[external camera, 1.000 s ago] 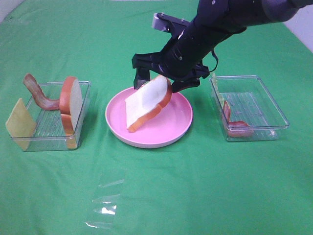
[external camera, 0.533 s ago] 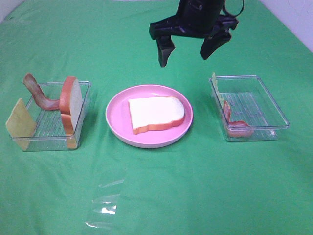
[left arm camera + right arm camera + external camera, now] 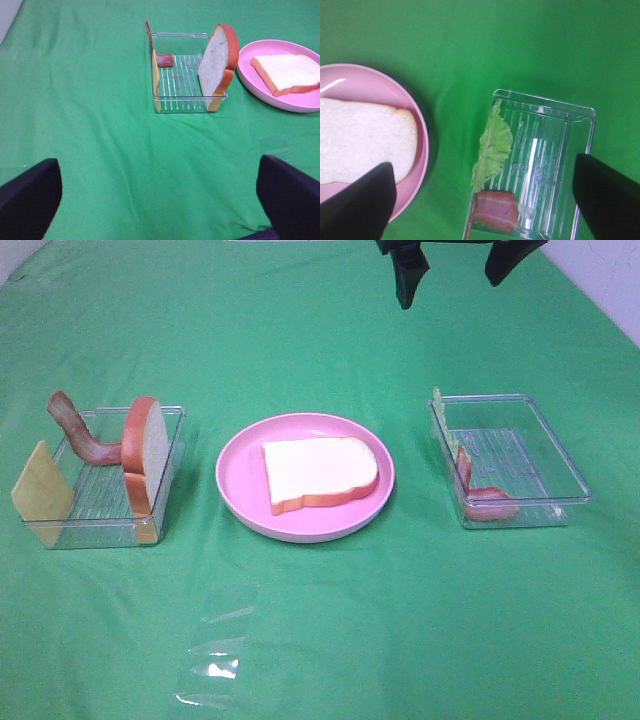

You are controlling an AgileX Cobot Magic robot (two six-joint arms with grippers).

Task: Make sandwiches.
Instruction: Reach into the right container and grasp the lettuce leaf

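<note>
Right gripper (image 3: 455, 262), high view: jaws wide apart, empty, above the green cloth (image 3: 300, 340) beyond the pink plate (image 3: 238, 485), where one bread slice (image 3: 320, 473) lies flat. Left wrist: left gripper (image 3: 160, 200) spread, holding nothing; second slice (image 3: 217, 60) upright in the left tray (image 3: 185, 105). Right wrist: lettuce (image 3: 492, 147) and bacon (image 3: 495, 210) in the right tray (image 3: 555, 165).

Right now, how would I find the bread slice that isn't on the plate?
Find the pink plate on the green cloth, then the clear tray to its left in the overhead view. The bread slice stands on edge at the tray's plate-side end, white with orange crust, unlike the yellow cheese and brown bacon.
</note>
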